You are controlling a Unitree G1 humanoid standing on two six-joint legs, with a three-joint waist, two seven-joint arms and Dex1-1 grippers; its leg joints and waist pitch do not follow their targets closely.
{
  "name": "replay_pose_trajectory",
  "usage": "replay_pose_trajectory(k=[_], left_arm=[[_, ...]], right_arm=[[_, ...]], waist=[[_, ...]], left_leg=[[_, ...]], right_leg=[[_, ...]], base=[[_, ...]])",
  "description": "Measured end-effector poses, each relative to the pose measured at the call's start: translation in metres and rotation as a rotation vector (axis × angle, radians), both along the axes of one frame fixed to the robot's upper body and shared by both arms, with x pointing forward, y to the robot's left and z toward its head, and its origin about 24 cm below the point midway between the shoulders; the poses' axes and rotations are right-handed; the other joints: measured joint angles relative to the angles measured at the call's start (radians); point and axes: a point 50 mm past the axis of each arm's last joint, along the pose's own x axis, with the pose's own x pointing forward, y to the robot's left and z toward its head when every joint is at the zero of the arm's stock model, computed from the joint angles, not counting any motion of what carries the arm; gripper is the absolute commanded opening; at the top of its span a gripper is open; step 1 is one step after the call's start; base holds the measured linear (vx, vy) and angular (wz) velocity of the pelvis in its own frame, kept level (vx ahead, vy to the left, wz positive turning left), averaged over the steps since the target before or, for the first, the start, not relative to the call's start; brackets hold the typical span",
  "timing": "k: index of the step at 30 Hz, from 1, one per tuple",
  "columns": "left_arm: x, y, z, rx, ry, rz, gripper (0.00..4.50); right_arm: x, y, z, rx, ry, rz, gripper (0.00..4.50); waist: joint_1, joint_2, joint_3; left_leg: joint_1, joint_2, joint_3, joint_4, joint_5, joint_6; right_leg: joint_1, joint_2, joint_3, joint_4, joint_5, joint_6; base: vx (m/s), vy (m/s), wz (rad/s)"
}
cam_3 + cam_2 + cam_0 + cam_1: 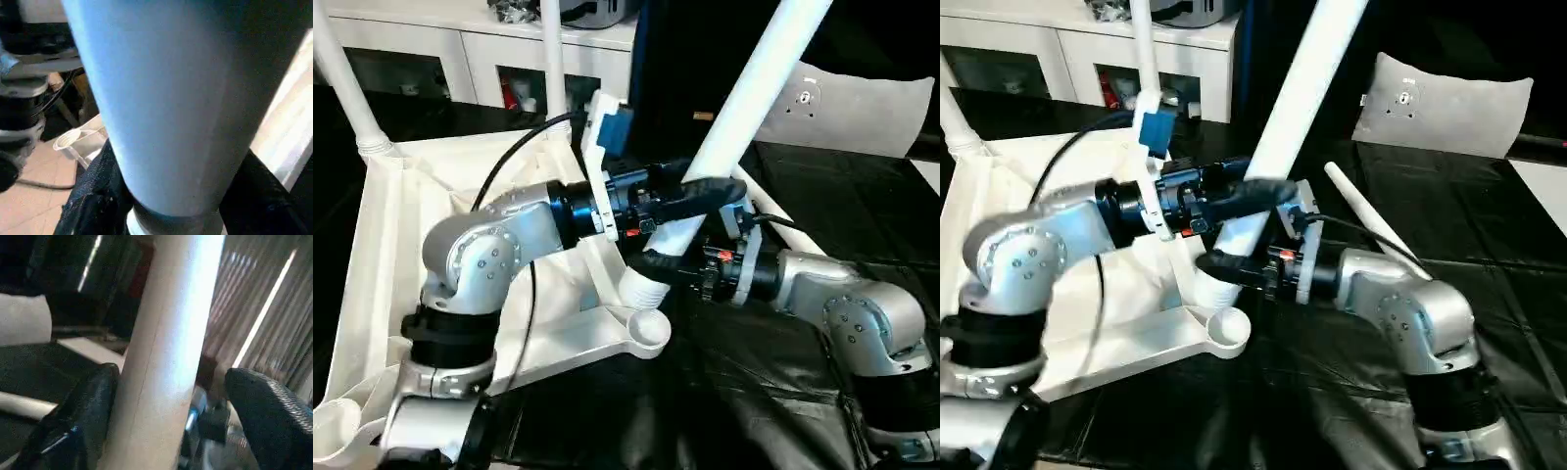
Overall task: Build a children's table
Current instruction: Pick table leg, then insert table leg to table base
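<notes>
The children's table top (382,245) lies upside down on the left, with two white legs (342,78) (551,59) standing in its far corner sockets. A third white leg (759,83) leans steeply, its ribbed lower end just above the near corner socket (651,328). My left gripper (710,196) straddles this leg higher up and is open: one finger (88,401) lies against the leg and the other (269,406) stands off it. Lower down, by the ribbed end, my right gripper (671,262) is shut on the leg, with black fingers (98,191) pressed on both sides.
A loose white leg (1371,220) lies on the black cloth behind my right arm. A white-grey cushion (1449,108) rests at the back right. A white cabinet (460,49) stands behind the table top. My left arm's black cable (509,166) arcs over the top.
</notes>
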Motion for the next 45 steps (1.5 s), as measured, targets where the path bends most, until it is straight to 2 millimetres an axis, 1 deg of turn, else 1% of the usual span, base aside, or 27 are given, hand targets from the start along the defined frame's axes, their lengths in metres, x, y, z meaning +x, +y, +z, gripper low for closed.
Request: replay_pose_trajectory(k=[3,5,7,9,11,13,16,18,19,21,23,25,29,32,34,35,39,45], left_arm=[[0.002,0.005,0.006,-0.075,0.018,0.045,4.37],[-0.002,0.011,0.014,-0.122,-0.010,0.059,4.44],[-0.004,0.018,0.015,-0.123,-0.027,0.082,4.50],[-0.006,0.027,0.007,-0.099,-0.014,0.118,4.50],[-0.008,0.035,-0.004,-0.068,0.018,0.158,4.50],[-0.009,0.041,-0.009,-0.046,0.027,0.197,4.50],[-0.014,0.058,-0.020,0.082,0.004,0.323,4.50],[-0.018,0.065,-0.030,0.150,0.002,0.374,4.50],[-0.020,0.068,-0.036,0.187,0.006,0.391,4.50],[-0.029,0.077,-0.052,0.273,0.028,0.437,4.50],[-0.031,0.080,-0.058,0.300,0.045,0.461,4.50],[-0.039,0.082,-0.059,0.342,0.017,0.472,4.50],[-0.053,0.089,-0.075,0.437,0.023,0.515,4.50],[-0.060,0.091,-0.080,0.496,-0.007,0.533,4.50],[-0.063,0.092,-0.083,0.519,-0.027,0.542,4.50],[-0.066,0.093,-0.085,0.537,-0.035,0.544,4.50],[-0.071,0.091,-0.092,0.570,-0.046,0.529,4.50],[-0.078,0.092,-0.102,0.672,-0.088,0.473,4.50]], right_arm=[[-0.001,0.002,-0.007,0.008,0.057,-0.096,1.95],[-0.002,-0.003,-0.018,-0.024,0.126,-0.162,1.95],[-0.002,-0.004,-0.022,-0.029,0.160,-0.200,1.92],[-0.003,-0.006,-0.023,-0.022,0.162,-0.250,1.91],[-0.002,-0.009,-0.025,-0.010,0.152,-0.316,1.91],[-0.001,-0.011,-0.027,-0.014,0.151,-0.363,1.91],[0.000,-0.015,-0.026,-0.029,0.114,-0.489,1.91],[0.002,-0.019,-0.026,-0.060,0.104,-0.551,1.91],[0.002,-0.021,-0.027,-0.072,0.108,-0.576,1.91],[0.001,-0.023,-0.028,-0.082,0.137,-0.620,1.91],[0.000,-0.022,-0.030,-0.090,0.152,-0.630,1.91],[-0.004,-0.020,-0.031,-0.092,0.150,-0.629,1.91],[-0.011,-0.020,-0.039,-0.162,0.112,-0.681,1.91],[-0.013,-0.020,-0.036,-0.198,0.061,-0.731,1.91],[-0.015,-0.019,-0.035,-0.237,0.101,-0.724,1.91],[-0.016,-0.018,-0.035,-0.238,0.150,-0.716,1.91],[-0.016,-0.016,-0.035,-0.204,0.176,-0.707,1.91],[-0.017,-0.022,-0.035,-0.211,0.136,-0.715,1.91]], waist=[[-0.001,0.000,0.000],[-0.001,0.000,0.000],[-0.003,0.000,0.000],[-0.007,0.000,0.000],[-0.008,0.000,0.000],[-0.009,0.000,0.000],[-0.012,0.000,0.000],[-0.015,0.000,0.000],[-0.016,0.000,0.000],[-0.022,0.000,0.000],[-0.022,0.000,0.000],[-0.025,-0.001,-0.001],[-0.029,-0.001,-0.001],[-0.030,-0.002,-0.001],[-0.030,-0.005,-0.003],[-0.031,-0.008,-0.004],[-0.030,-0.008,-0.005],[-0.030,-0.009,-0.005]], left_leg=[[0.000,0.000,0.000,0.000,0.000,0.000],[0.000,0.000,0.000,0.000,0.000,0.000],[0.000,0.000,0.000,0.000,0.000,-0.001],[0.001,0.000,0.000,0.000,0.000,-0.001],[0.001,0.001,0.000,-0.001,0.001,-0.003],[0.001,0.001,0.000,-0.001,0.004,-0.007],[0.001,0.001,0.000,-0.002,0.004,-0.008],[0.001,0.000,0.000,-0.002,0.005,-0.009],[0.001,0.000,0.000,-0.002,0.005,-0.009],[0.001,0.000,0.000,-0.003,0.005,-0.010],[0.000,0.001,0.000,-0.003,0.006,-0.010],[0.001,0.001,0.000,-0.004,0.006,-0.010],[0.001,0.000,0.000,-0.005,0.006,-0.010],[0.002,0.000,0.000,-0.007,0.005,-0.010],[0.003,0.000,0.000,-0.008,0.005,-0.010],[0.004,0.000,0.000,-0.009,0.005,-0.010],[0.004,0.000,0.000,-0.009,0.006,-0.010],[0.004,0.000,0.000,-0.010,0.006,-0.010]], right_leg=[[0.000,0.000,0.000,0.000,0.000,0.000],[0.000,0.000,0.000,0.000,0.000,0.000],[0.000,0.000,0.000,0.000,0.000,0.000],[0.000,0.000,0.000,0.000,0.000,0.000],[0.000,0.001,0.000,0.000,0.000,0.000],[0.000,0.001,0.000,0.000,0.000,0.001],[0.000,0.001,0.000,0.000,0.001,0.001],[0.000,0.001,0.000,0.000,0.001,0.001],[0.000,0.001,0.000,0.000,0.001,0.001],[-0.001,0.001,0.000,-0.001,0.001,0.002],[-0.001,0.001,0.000,0.000,0.001,0.002],[-0.001,0.001,0.000,-0.001,0.001,0.002],[-0.002,0.001,0.001,-0.001,0.001,0.003],[-0.002,0.002,0.001,-0.001,-0.002,0.009],[-0.002,0.002,0.001,-0.001,-0.003,0.009],[-0.002,0.002,0.001,-0.001,-0.003,0.009],[-0.002,0.002,0.002,-0.001,-0.003,0.009],[-0.002,0.002,0.002,-0.001,-0.003,0.009]], base=[[0.000,0.000,0.00],[0.000,0.000,0.00],[0.000,0.000,0.00],[0.000,0.000,0.00],[0.000,0.000,0.00],[0.000,0.000,0.00],[0.000,0.000,0.00],[0.000,0.000,0.00],[0.000,0.000,0.00],[0.000,0.000,0.00],[0.000,0.000,0.00],[0.000,0.000,0.00],[0.000,0.000,0.00],[0.000,0.000,0.00],[0.000,0.000,0.00],[0.000,0.000,0.00],[0.000,0.000,0.00],[0.000,0.000,0.00]])
